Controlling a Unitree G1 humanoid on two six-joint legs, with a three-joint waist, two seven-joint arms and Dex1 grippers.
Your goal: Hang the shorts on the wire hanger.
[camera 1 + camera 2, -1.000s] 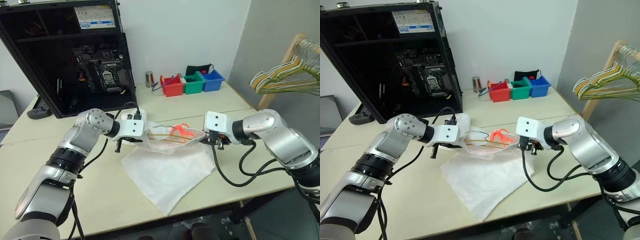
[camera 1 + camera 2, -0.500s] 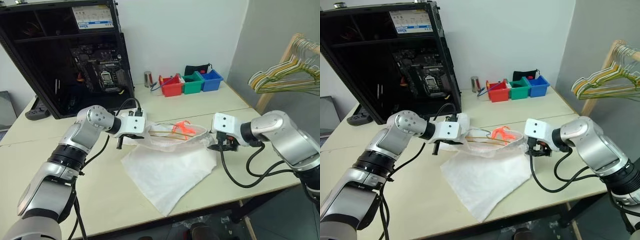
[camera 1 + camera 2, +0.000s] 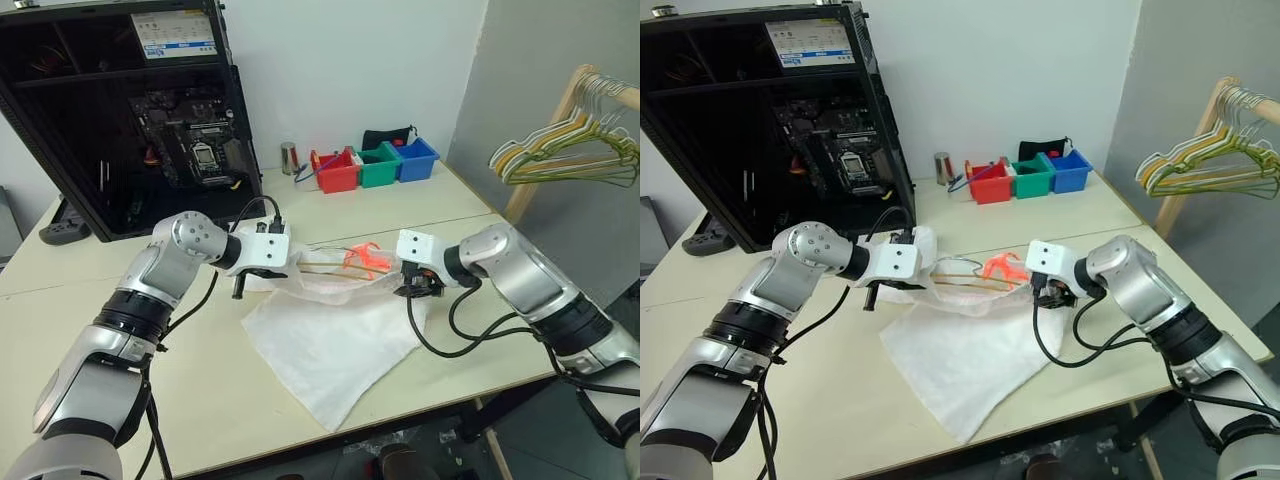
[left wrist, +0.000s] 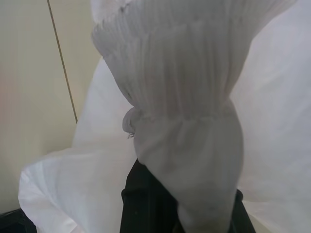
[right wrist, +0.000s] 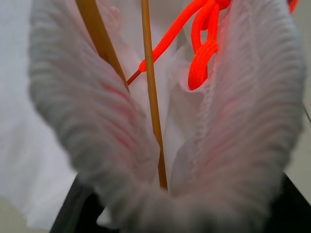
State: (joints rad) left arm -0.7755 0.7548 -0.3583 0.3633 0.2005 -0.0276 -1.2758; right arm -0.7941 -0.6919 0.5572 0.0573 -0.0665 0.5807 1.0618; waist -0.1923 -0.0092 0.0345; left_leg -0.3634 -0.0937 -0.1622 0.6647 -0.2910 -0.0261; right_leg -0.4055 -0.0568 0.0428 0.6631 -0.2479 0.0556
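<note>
Hands number two, one at each end of the shorts' (image 3: 330, 335) waistband. Left hand (image 3: 268, 268) is clamped shut on the gathered elastic at its end, the white fabric bunched over its black fingers (image 4: 146, 204) in the left wrist view. Right hand (image 3: 412, 288) sits at the opposite end with the waistband looped around its fingers; they do not pinch the fabric but merely sit spread inside the loop.

Between the two hands the waistband is held open and raised off the desk (image 3: 180, 370), its long axis running straight from one hand to the other. One wire hanger (image 3: 325, 268), thin and yellowish-tan, lies inside that opening along the same line; two of its wires run away from the right hand in the right wrist view. One orange drawstring tie (image 3: 362, 260) sits on the waistband nearer the right hand. Below the hands, the rest of the single pair of shorts spreads flat on the desk toward its near edge.
</note>
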